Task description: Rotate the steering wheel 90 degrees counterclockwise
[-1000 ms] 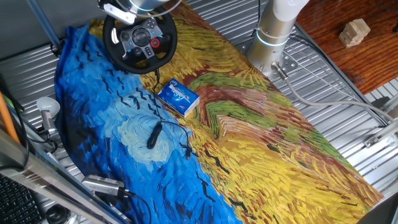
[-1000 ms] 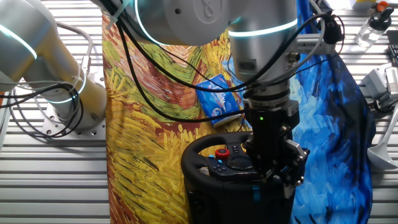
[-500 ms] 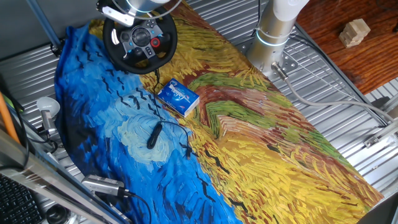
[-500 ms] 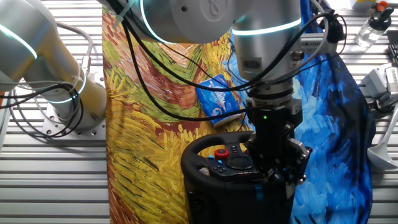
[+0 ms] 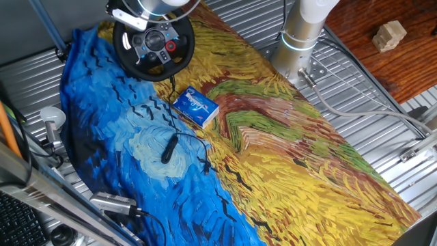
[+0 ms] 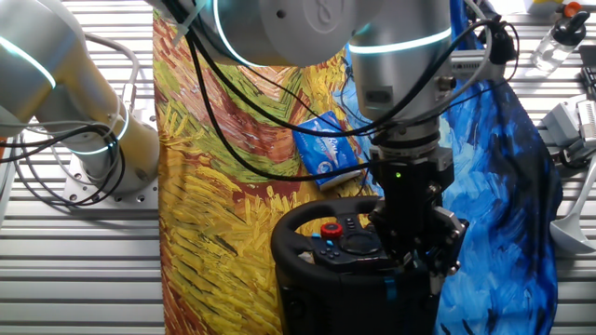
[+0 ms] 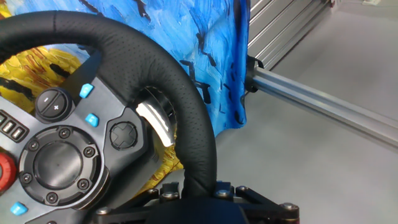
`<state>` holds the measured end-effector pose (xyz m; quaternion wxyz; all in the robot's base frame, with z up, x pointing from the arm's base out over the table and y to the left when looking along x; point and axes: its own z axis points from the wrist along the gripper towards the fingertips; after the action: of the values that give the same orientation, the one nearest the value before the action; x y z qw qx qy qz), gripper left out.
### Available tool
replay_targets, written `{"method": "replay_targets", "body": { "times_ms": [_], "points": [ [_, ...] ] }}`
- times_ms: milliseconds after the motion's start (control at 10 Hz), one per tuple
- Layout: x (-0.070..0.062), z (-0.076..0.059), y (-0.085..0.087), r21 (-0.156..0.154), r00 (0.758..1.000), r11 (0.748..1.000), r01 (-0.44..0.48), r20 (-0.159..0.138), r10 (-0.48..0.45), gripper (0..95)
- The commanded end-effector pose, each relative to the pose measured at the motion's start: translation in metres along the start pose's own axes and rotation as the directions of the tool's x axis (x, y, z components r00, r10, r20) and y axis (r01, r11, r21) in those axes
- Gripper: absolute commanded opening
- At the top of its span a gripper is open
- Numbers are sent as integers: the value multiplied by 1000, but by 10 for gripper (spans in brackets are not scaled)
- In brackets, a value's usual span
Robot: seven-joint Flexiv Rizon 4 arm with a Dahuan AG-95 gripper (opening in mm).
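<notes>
The steering wheel [image 5: 151, 70] is black with a grey hub and a red button, and stands at the far left end of the painted cloth. In the other fixed view it [image 6: 291, 238] sits at the bottom centre. My gripper [image 6: 417, 265] is at the wheel's right rim there, and at the rim's upper left in the first fixed view [image 5: 128, 16]. In the hand view the thick rim [image 7: 155, 68] runs down between my gripper's [image 7: 199, 198] jaws, which are shut on it.
A blue box [image 5: 195, 106] lies on the cloth just in front of the wheel and also shows in the other fixed view [image 6: 326, 149]. A black cable with a plug [image 5: 168, 149] lies beyond it. The arm's base [image 5: 298, 41] stands beside the cloth. A wooden block [image 5: 389, 35] is on the side table.
My gripper has shifted very slightly. The wheel's hub looks almost unchanged.
</notes>
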<state>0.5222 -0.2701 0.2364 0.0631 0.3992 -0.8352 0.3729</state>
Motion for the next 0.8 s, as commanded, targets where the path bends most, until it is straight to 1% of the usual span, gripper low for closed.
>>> {"method": "replay_targets", "body": {
  "times_ms": [100,800],
  "points": [
    [-4,0,2,-4,1000,1000,-5,-2,5,0],
    [-11,-2,3,-3,1000,1000,5,1,-5,0]
  ]
}}
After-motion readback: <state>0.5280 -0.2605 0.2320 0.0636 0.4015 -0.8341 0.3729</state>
